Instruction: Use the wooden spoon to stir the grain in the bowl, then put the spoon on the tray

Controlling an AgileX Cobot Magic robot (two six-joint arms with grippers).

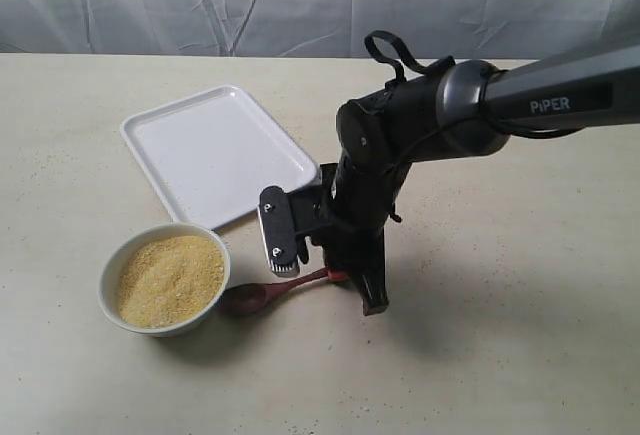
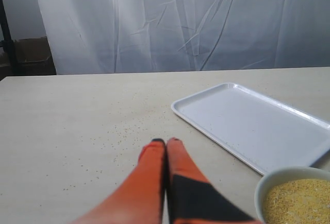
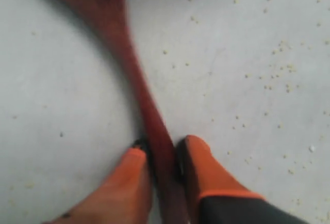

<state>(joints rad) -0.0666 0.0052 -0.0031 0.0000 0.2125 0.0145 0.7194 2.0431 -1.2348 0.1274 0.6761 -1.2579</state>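
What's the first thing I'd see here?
The big dark arm on the right, its right gripper pinching the handle of the wooden spoon lying on the table. Next to it sits the white bowl full of yellow grain, with the white tray behind.

Cream tabletop (image 1: pixel 530 355) fills the foreground, matte and lightly speckled, running back to a straight far edge. Right behind it hangs a white fabric curtain (image 1: pixel 300 0), creased and wrinkled, folds running down across the whole width. Off at one end, in the left wrist view, a dark upright post (image 2: pixel 4 33) stands by a brown cardboard box (image 2: pixel 32 54), with a pale wall (image 2: pixel 18 7) behind. The light is soft and even, the shadows soft-edged.
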